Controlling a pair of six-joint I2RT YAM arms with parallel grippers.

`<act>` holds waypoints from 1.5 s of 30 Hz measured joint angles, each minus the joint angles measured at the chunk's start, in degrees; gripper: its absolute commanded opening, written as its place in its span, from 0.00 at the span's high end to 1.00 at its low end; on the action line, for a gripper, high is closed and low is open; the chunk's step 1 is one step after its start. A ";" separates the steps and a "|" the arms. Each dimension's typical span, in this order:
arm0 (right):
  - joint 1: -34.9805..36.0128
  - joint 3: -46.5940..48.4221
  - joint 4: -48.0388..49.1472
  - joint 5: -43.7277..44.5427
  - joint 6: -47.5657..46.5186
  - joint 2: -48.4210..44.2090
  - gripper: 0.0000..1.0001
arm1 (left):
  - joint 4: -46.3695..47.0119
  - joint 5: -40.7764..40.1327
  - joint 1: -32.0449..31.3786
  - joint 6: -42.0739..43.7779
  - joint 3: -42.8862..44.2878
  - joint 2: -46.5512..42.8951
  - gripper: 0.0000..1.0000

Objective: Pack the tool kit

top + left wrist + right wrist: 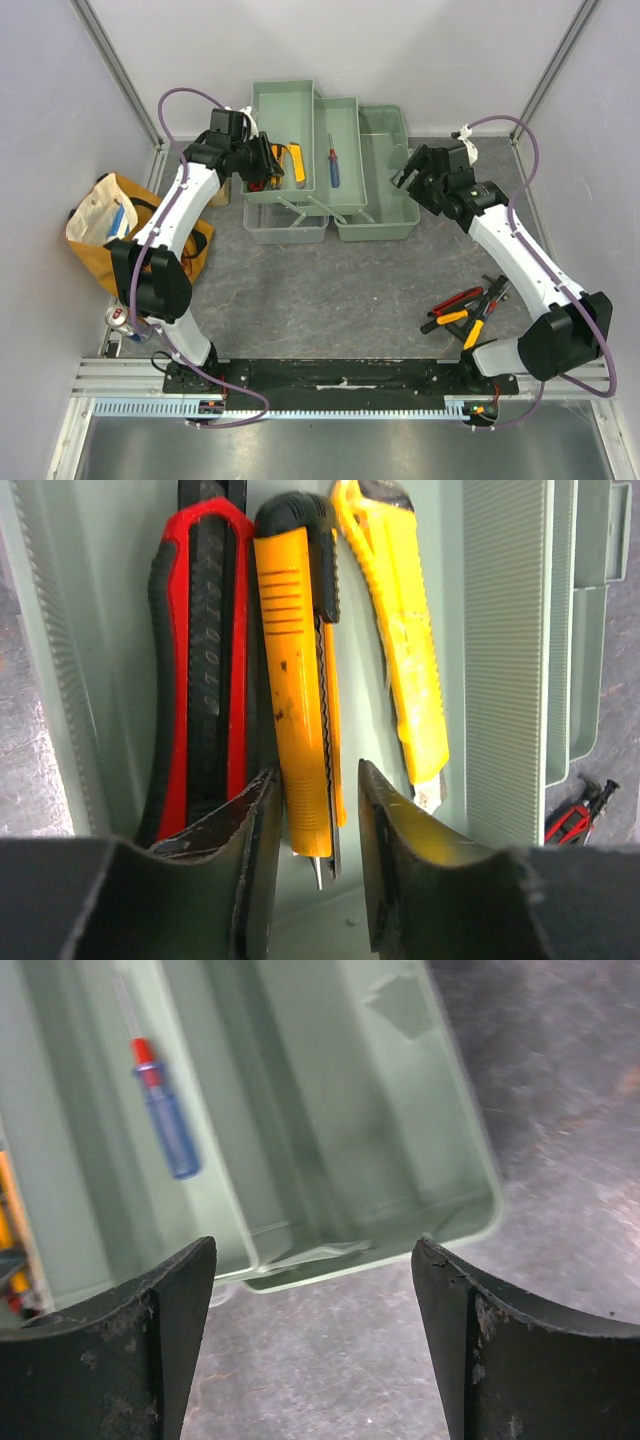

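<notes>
The sage-green toolbox (pixel 385 195) stands open at the back, its trays spread to the left. The left tray (pixel 285 105) holds a red-and-black knife (pixel 200 650), an orange utility knife (pixel 290 680) and a yellow utility knife (pixel 405 640). The middle tray (pixel 350 125) holds a blue screwdriver (pixel 333 165), which also shows in the right wrist view (pixel 170 1125). My left gripper (pixel 264 160) is in the left tray, its fingers slightly apart around the orange knife's tip (pixel 316 772), with a gap on the right side. My right gripper (pixel 408 178) is open and empty above the table by the box's near right corner (pixel 314 1245).
Red-handled pliers (pixel 455 300) and yellow-handled tools (pixel 475 325) lie on the table at the right front. A yellow-orange cloth bag (pixel 120 225) sits at the left. The translucent bin (pixel 285 228) lies in front of the trays. Walls close off the back and sides.
</notes>
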 measured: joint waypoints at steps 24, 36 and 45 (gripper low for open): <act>-10.32 -19.43 -29.70 9.94 7.54 -3.19 0.02 | -2.51 -0.92 0.00 -0.52 5.05 -8.35 0.50; -14.40 -26.08 -27.85 10.25 8.02 -4.00 0.12 | -1.60 -0.46 0.00 -0.52 3.69 -8.35 0.50; -15.32 -30.21 -20.13 8.22 7.56 -2.80 0.29 | -1.51 -0.09 0.00 -0.52 3.06 -8.52 0.50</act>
